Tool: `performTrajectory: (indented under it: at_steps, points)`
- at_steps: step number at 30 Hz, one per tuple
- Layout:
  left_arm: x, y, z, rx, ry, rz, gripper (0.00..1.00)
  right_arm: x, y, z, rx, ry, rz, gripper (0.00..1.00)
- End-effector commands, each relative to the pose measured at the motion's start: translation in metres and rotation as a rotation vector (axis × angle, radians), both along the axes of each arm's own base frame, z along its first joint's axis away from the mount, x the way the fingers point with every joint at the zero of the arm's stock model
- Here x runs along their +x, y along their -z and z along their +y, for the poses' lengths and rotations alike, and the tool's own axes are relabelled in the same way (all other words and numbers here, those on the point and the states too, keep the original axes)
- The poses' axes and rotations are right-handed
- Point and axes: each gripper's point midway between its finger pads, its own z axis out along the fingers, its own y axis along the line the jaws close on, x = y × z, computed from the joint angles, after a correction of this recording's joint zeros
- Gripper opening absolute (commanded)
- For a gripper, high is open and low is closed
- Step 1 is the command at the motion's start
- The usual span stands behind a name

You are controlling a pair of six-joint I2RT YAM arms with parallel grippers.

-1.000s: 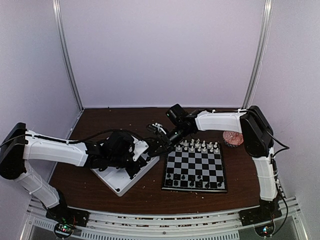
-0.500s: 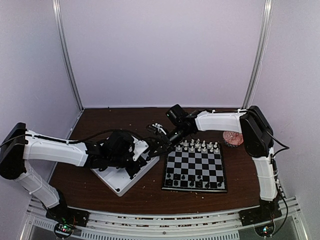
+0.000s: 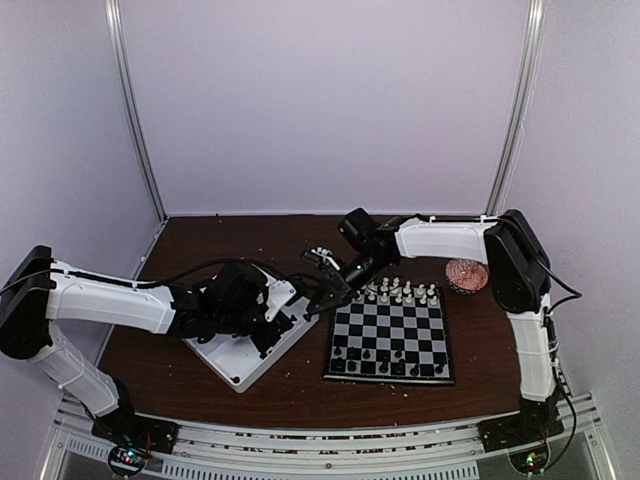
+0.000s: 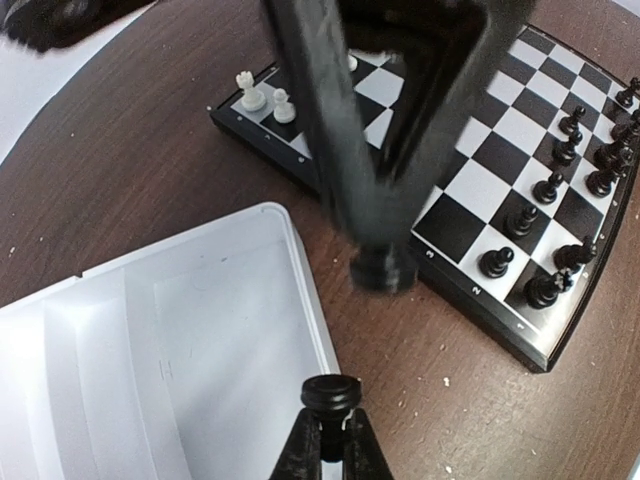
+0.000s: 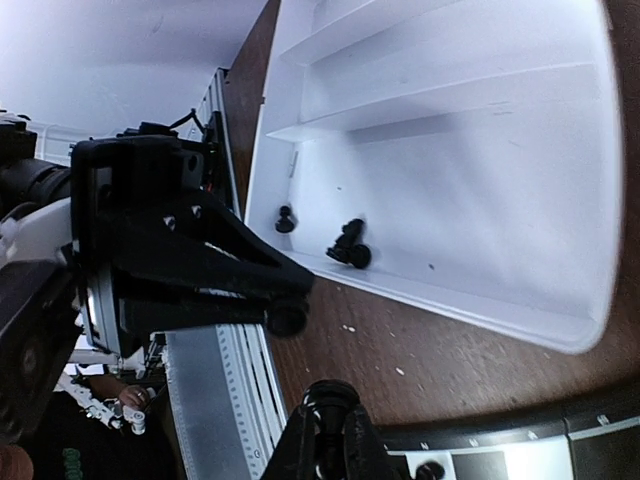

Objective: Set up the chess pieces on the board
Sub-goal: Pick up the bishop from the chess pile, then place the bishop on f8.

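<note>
Tiny white marks on board point(image 4: 455, 277) border, near corner: coordinate signs, too small to read surely. Faint embossed mark on tray point(image 4: 200, 330) floor, illegible. No other text, label, brand readable.

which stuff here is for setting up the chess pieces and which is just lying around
For the job: black chess pieces, board, white tray they wait in.
Lying about: pink bowl right of the board, white chess pieces on its far rows.

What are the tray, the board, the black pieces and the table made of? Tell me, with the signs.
Tray: likely moulded plastic, smooth white, rounded corner.
Board: unclear, perhaps plastic; glossy black and silvery checks.
Black pieces: probably plastic, shiny.
Table: wood or wood-look laminate, brown grain, matte.
</note>
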Motion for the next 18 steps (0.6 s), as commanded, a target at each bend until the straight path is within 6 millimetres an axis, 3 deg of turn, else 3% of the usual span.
performTrajectory:
  at_steps: [1,6,12,16,18]
  points:
    - [0.003,-0.008,0.004,-0.025,-0.03,-0.042,0.0,0.016,-0.032,-0.057,-0.104,-0.014,-0.285,0.05]
    - [0.009,-0.004,0.005,0.0,-0.052,-0.045,0.0,0.002,-0.032,-0.125,-0.3,-0.08,-0.527,0.05]
    - [0.018,0.0,0.002,0.009,-0.09,-0.046,0.0,-0.033,-0.029,-0.184,-0.442,-0.126,-0.665,0.05]
    - [0.024,0.001,0.0,0.014,-0.107,-0.05,0.0,-0.051,-0.022,-0.211,-0.5,-0.138,-0.732,0.05]
    - [0.026,0.002,0.001,0.015,-0.118,-0.051,0.0,-0.056,-0.02,-0.212,-0.505,-0.141,-0.778,0.06]
